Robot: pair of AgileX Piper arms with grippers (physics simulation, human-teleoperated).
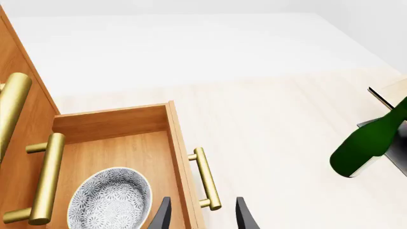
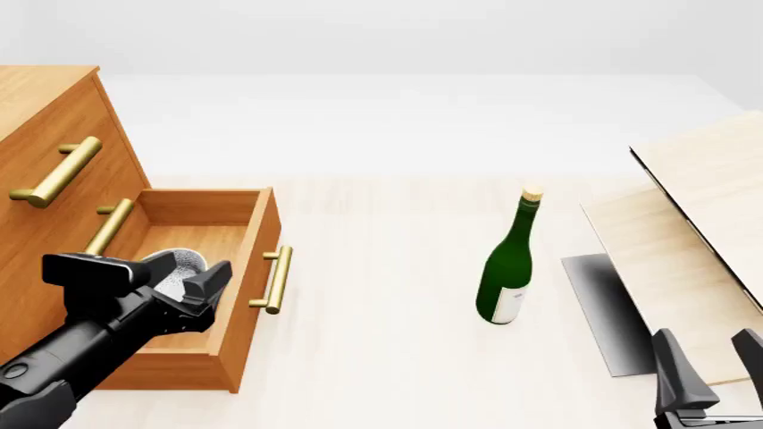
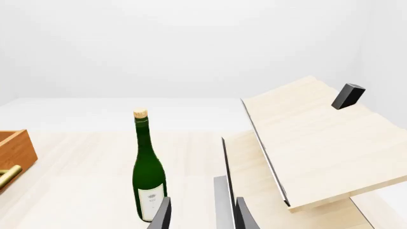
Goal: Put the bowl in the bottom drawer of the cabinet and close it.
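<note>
The cabinet (image 2: 48,170) stands at the left of the table (image 2: 381,268) in the front view; its bottom drawer (image 2: 245,295) is pulled out, its front panel and brass handle (image 2: 277,279) facing the middle of the table. The bowl (image 1: 111,199) lies inside this drawer on the drawer floor, upright, rim uppermost; in the front view only part of the bowl (image 2: 181,266) shows, behind the left arm.

The left gripper (image 1: 202,217) hangs above the front edge of the drawer; its jaws are apart and hold nothing; in the left wrist view one finger lies over the inside of the drawer beside the bowl and the other over the table beyond the handle (image 1: 207,179), with the drawer front between them. No contact with the bowl or the handle is visible.

The right gripper (image 2: 709,371) is at the lower right of the front view, near the pale wooden boards (image 2: 698,241); its jaws are apart and empty. A green bottle (image 2: 509,264) stands upright on the table, well apart from the cabinet, between the drawer and the boards; the right wrist view shows the bottle (image 3: 148,176) with a cork at its top and a white label low on its body.
</note>
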